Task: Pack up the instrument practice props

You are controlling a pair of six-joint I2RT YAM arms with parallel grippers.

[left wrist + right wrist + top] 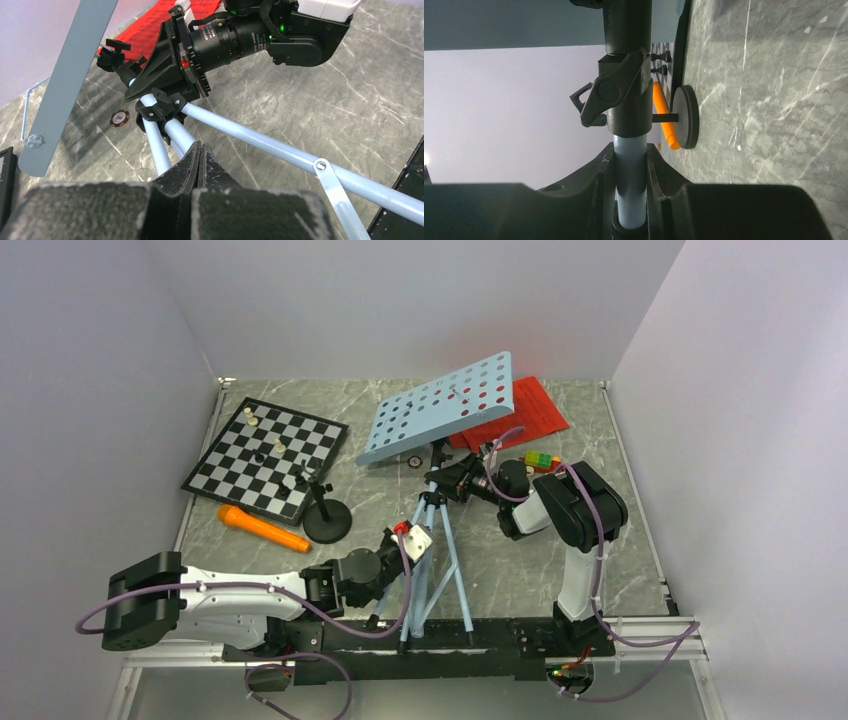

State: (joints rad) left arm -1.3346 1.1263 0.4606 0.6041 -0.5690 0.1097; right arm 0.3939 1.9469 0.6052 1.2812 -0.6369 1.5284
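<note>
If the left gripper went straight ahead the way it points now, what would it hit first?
Probably the light-blue legs of the music stand, right ahead of the shut left gripper, just below their black hub. How close is hard to judge.

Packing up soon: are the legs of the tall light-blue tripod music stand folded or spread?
Spread. The tall light-blue tripod music stand is held on its side, its legs splayed apart from the black hub.
</note>
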